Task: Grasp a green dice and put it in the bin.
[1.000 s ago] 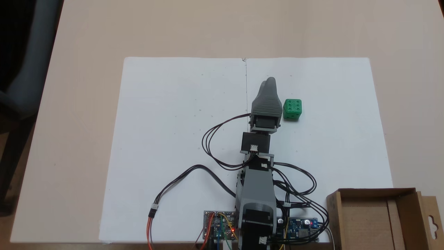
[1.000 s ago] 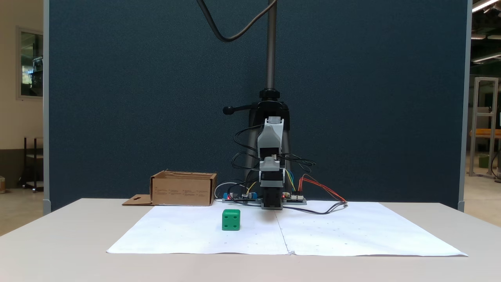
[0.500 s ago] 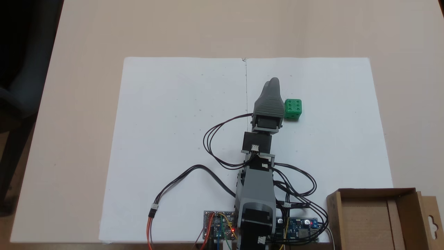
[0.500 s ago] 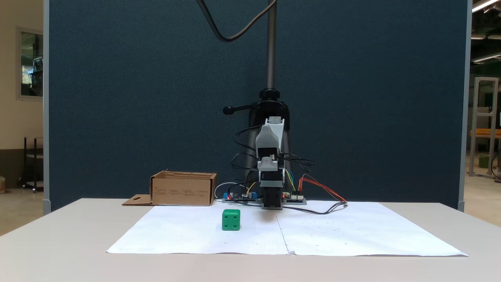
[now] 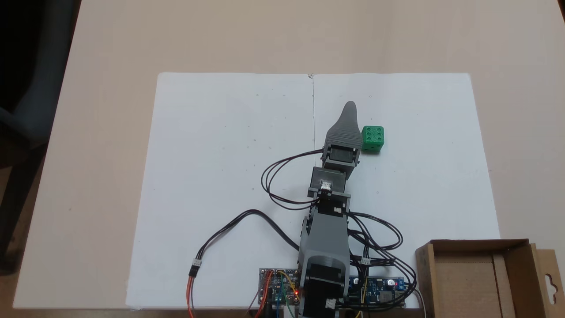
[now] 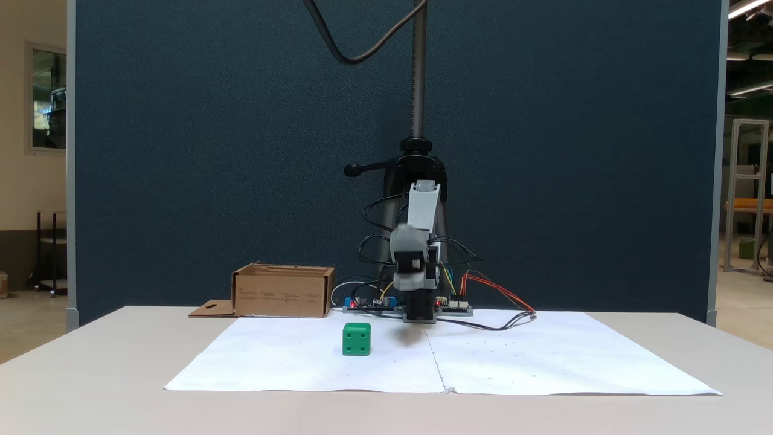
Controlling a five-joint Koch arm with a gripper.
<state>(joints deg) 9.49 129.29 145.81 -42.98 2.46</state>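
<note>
In both fixed views you find the green dice [image 5: 372, 139] [image 6: 356, 339] resting on the white paper sheet [image 5: 220, 176] that covers the middle of the desk [image 5: 110, 53]. In a fixed view looking down, the dice lies right of centre, six pips up, just beside the right edge of the hand [image 5: 349, 107], whose single grey tip points toward the top of the frame; you cannot tell whether the hand is released or clenched. The bin [image 5: 479, 245] sits in the lower right corner, well apart from the dice. In the fixed view facing the arm, the bin [image 6: 282, 292] stands left of centre.
</note>
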